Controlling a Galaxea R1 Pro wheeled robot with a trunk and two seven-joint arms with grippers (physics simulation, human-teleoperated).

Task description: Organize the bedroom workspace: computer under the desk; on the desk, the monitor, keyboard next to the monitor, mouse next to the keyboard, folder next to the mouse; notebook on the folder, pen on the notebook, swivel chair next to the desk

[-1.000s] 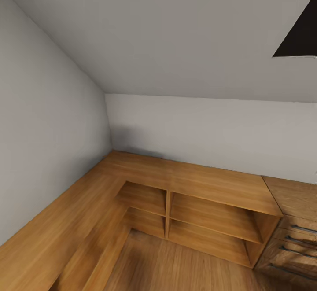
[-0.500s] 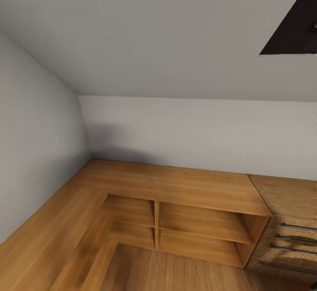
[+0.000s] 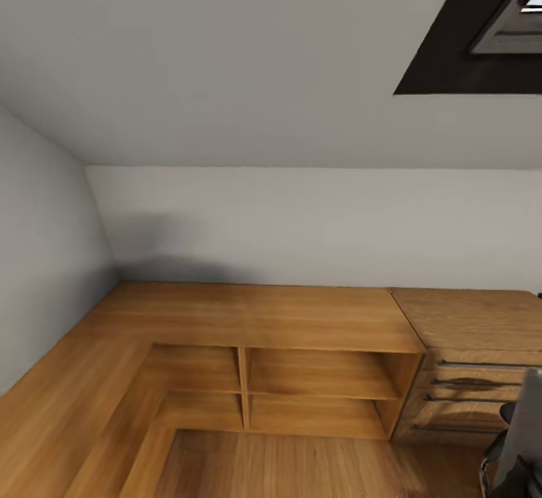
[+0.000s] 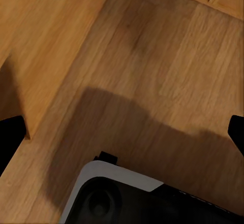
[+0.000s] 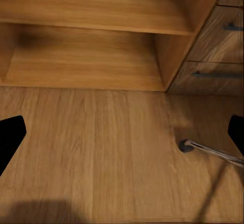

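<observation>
I had both end effectors spread apart and empty over the floor [image 5: 101,148], travelling; the swivel chair [image 3: 519,438] sat beside the drawer chest [image 3: 467,332].

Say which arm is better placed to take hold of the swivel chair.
Probably the right. The swivel chair sits at the robot's right, and its caster lies before the open right gripper; the left gripper faces floor.
</observation>
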